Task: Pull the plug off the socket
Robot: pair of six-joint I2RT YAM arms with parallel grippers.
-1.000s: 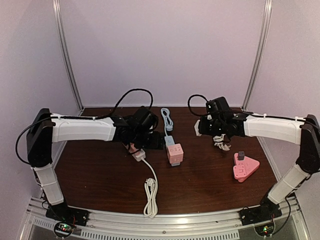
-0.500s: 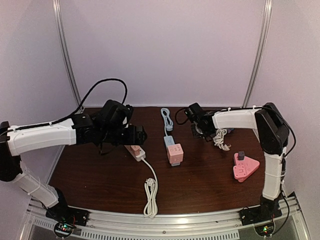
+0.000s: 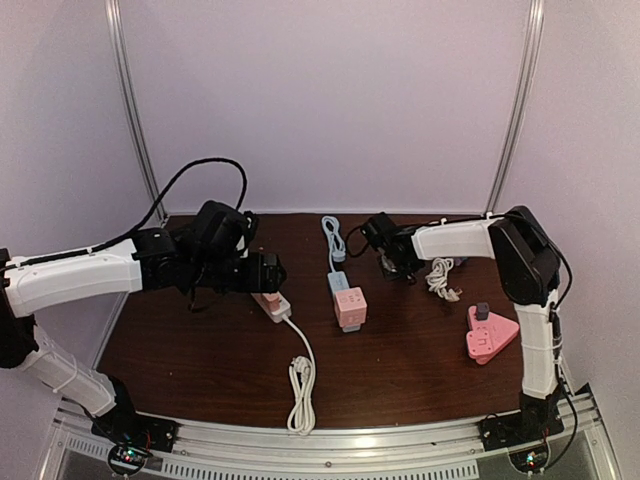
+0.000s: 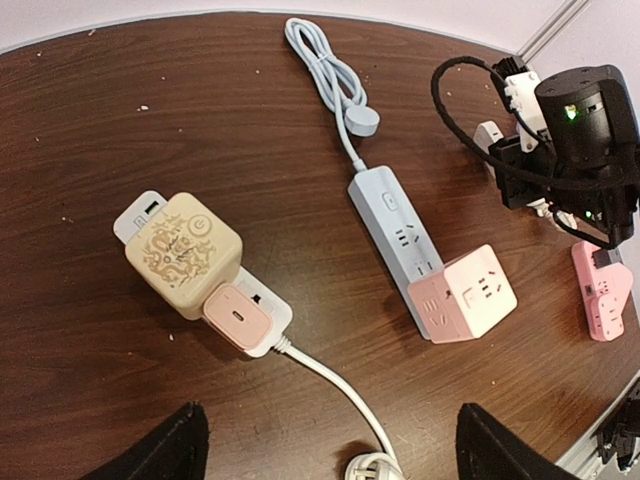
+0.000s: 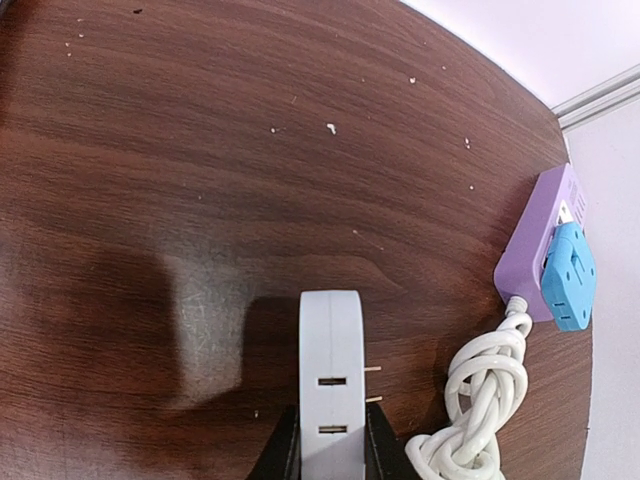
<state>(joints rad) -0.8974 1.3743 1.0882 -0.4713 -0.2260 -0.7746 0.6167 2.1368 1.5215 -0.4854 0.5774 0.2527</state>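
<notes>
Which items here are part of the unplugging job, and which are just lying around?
In play: white plug clamped in right end effector; white strip with beige charger below left end effector.
Lying about: blue strip, pink cube, pink triangular socket, purple strip.

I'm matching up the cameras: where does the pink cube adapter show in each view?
Top external: pink cube mid-table, at the near end of the blue strip.
Left wrist: right of centre, at that strip's lower end.
Right wrist: not in view.
Shared landmark: the dark wooden table.
</notes>
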